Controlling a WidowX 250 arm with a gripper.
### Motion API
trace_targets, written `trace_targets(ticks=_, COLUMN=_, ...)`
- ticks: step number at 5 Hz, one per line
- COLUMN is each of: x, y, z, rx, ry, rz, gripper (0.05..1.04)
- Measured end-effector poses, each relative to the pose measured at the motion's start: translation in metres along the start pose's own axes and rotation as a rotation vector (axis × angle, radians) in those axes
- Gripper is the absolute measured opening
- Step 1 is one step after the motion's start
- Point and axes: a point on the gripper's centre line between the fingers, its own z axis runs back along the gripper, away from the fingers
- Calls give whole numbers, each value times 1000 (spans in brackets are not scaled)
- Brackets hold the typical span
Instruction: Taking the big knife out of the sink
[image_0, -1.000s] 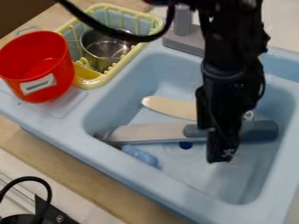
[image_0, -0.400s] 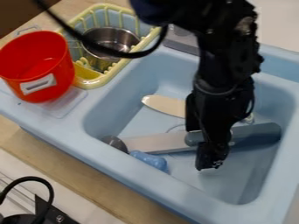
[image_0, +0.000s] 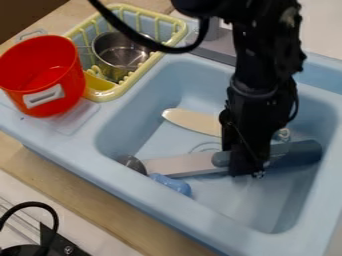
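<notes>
The gripper (image_0: 246, 169) hangs low inside the blue sink (image_0: 160, 186), over the handle end of the big knife. That knife's pale blade (image_0: 184, 163) lies on the basin floor, pointing left, and its grey-blue handle (image_0: 297, 149) runs to the right behind the gripper. The gripper hides the middle part of the handle. Whether it holds the handle cannot be made out.
Also in the basin are a cream blade-like piece (image_0: 194, 121), a blue object (image_0: 171, 184) and a dark rounded object (image_0: 133, 164). A red pot (image_0: 41, 75) and a yellow rack (image_0: 100, 91) holding a metal pot (image_0: 121, 51) stand at the upper left.
Since the first frame the knife's blade end has shifted right and down, as have the blue and dark objects. The gripper first went down-left, then back up and slightly right.
</notes>
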Motion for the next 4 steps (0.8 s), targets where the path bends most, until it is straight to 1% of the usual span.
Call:
trace_targets(ticks=1, x=-4, y=4, z=1, rx=-12, ry=8, rz=13, gripper=357)
trace_targets(ticks=2, x=-9, y=2, z=11, rx=-4, ry=24, rz=26, gripper=357)
trace_targets(ticks=3, x=-11, y=-4, z=41, rx=64, ry=44, rz=56, gripper=357)
trace_targets(ticks=4, x=-16, y=-9, z=68, rx=74, ry=70, rz=110, gripper=357)
